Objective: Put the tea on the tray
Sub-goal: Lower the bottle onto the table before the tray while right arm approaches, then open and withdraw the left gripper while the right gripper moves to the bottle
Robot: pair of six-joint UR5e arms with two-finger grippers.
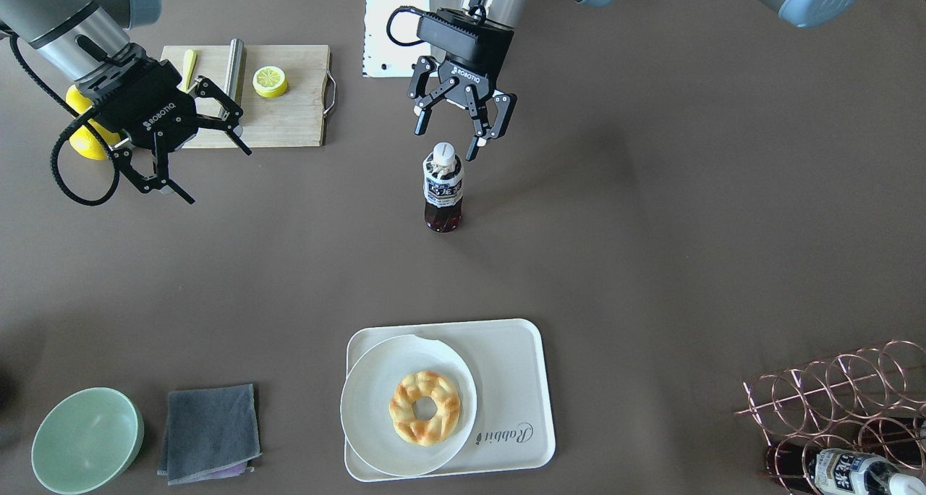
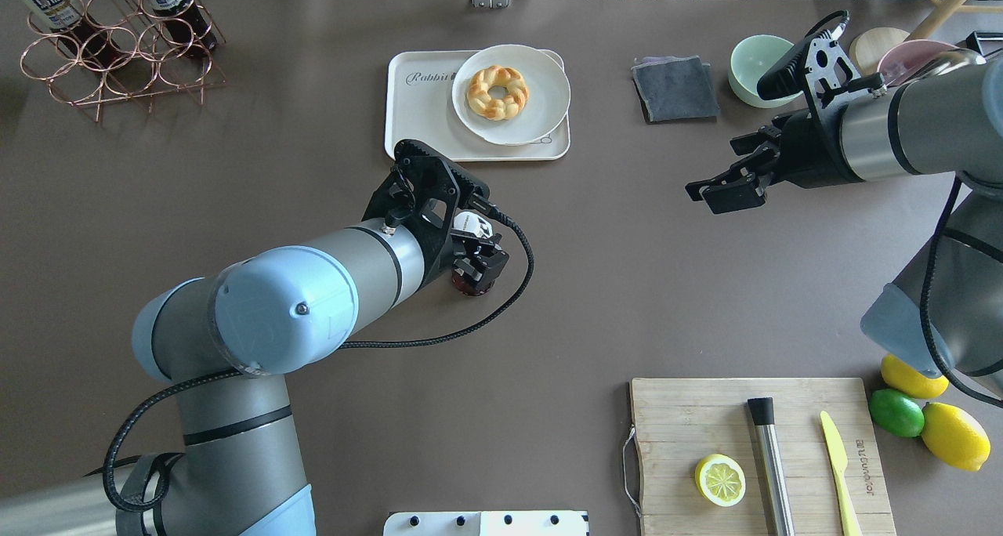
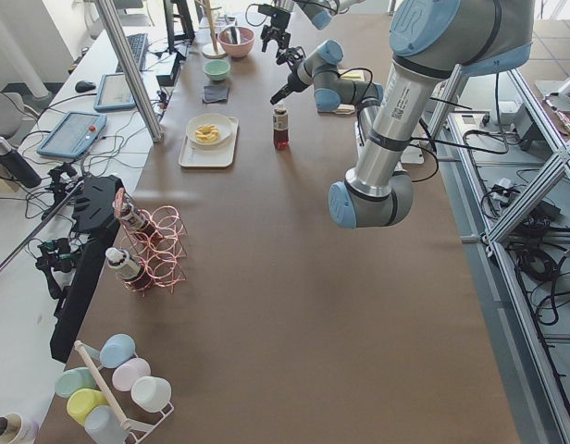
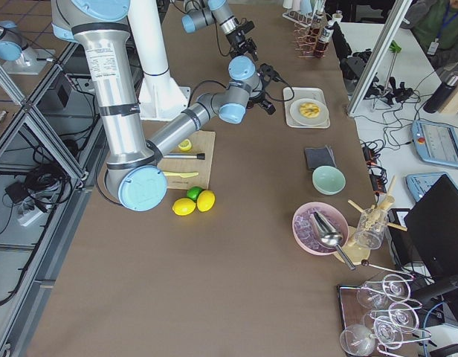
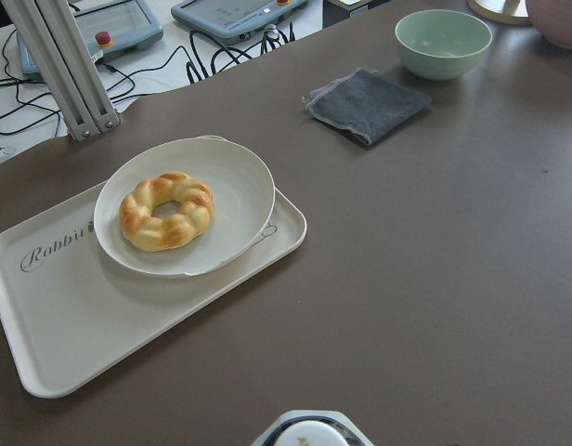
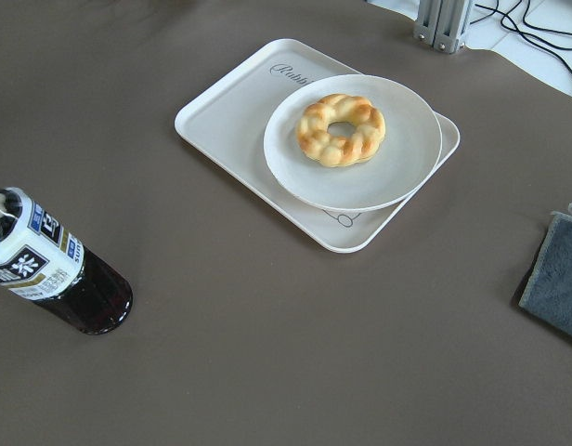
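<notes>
The tea bottle (image 1: 443, 187) stands upright on the brown table, with a white cap, a white-and-blue label and dark liquid. It also shows in the right wrist view (image 6: 54, 279). My left gripper (image 1: 446, 140) hangs open just over its cap, its fingers (image 1: 420, 122) apart on either side and not touching it. The cap (image 5: 305, 433) shows at the bottom edge of the left wrist view. The cream tray (image 1: 510, 357) lies further along the table, and a white plate (image 1: 369, 401) with a doughnut (image 1: 425, 407) fills its one half. My right gripper (image 1: 219, 176) is open and empty, off to the side.
A wooden cutting board (image 1: 289, 111) holds a lemon half (image 1: 270, 81), a yellow knife and a steel rod. A green bowl (image 1: 87, 441) and a grey cloth (image 1: 210, 431) lie beside the tray. A copper rack (image 1: 832, 394) holds alike bottles (image 1: 843, 471). Lemons and a lime (image 2: 896, 412) lie beside the board.
</notes>
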